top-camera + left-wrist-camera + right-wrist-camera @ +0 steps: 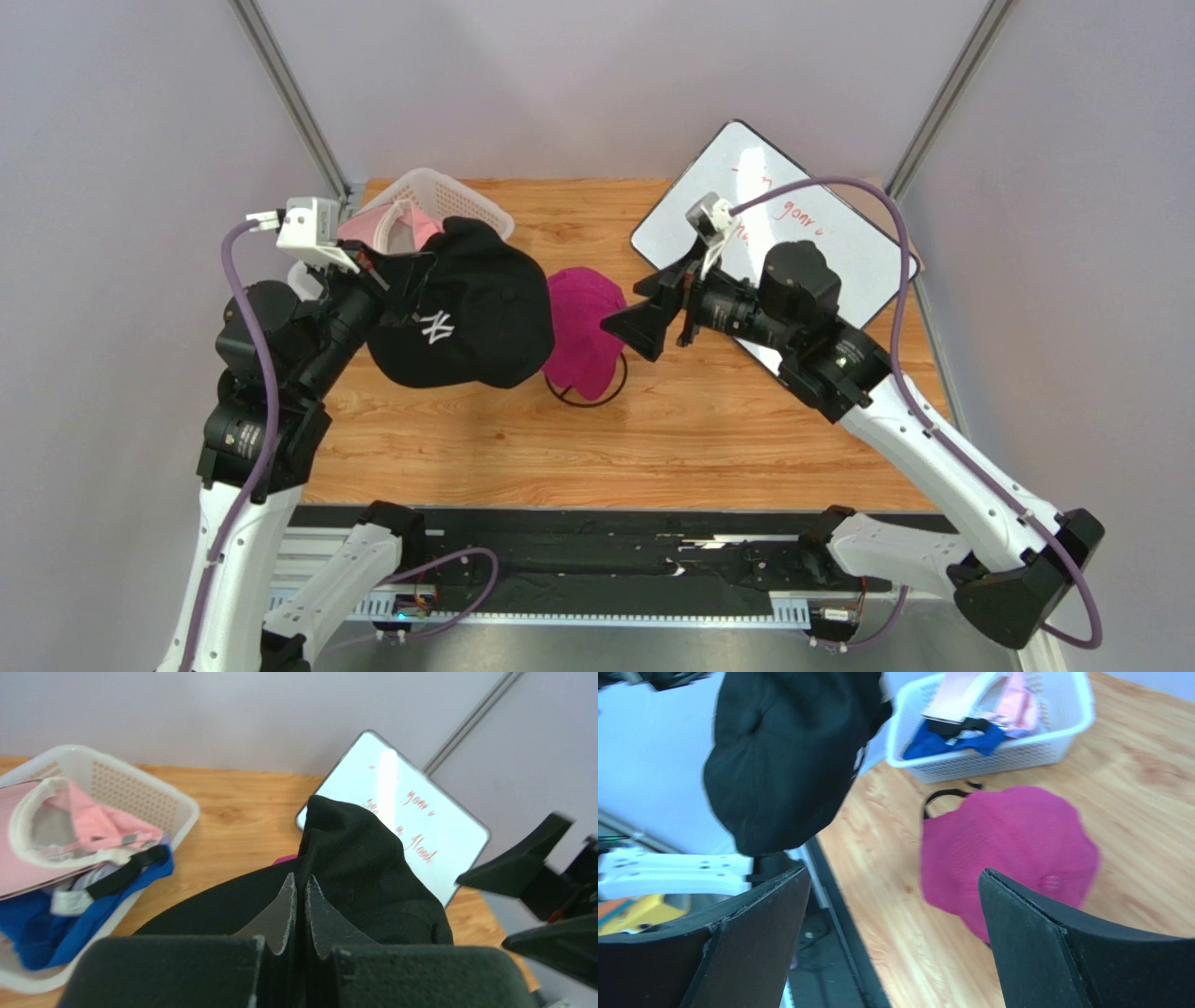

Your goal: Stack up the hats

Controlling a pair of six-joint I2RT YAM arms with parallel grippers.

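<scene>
**Black cloth cap, pinched in the air beside the magenta one**

The black NY cap (456, 325) looks soft and light. It hangs in folds, so the cloth part will flop and bend when it is moved. The brim is probably the stiffest part. I think the rim or the brim is the best place to hold it, because a pinch in the middle of the crown would crumple it. It does not look slippery or easy to break.

The left jaws are squeezed tight on a fold of the black cap's cloth. I cannot tell just which part of the cap that fold is. The cap dangles from them above the worktop (673, 448), with its logo facing up. From above, its right edge covers the left edge of the magenta cap (582, 336).

The magenta cap lies right on the worktop, in the middle, with its black strap showing.

The right jaws are spread wide and hold nothing. They are near the magenta cap's right side and point at it. In the right wrist view it shows in the gap between them, and they do not touch it.

A light pink cap (84, 822) and a royal blue cap (42, 931) lie in the white mesh basket (140, 791), well apart from both jaws.
</scene>
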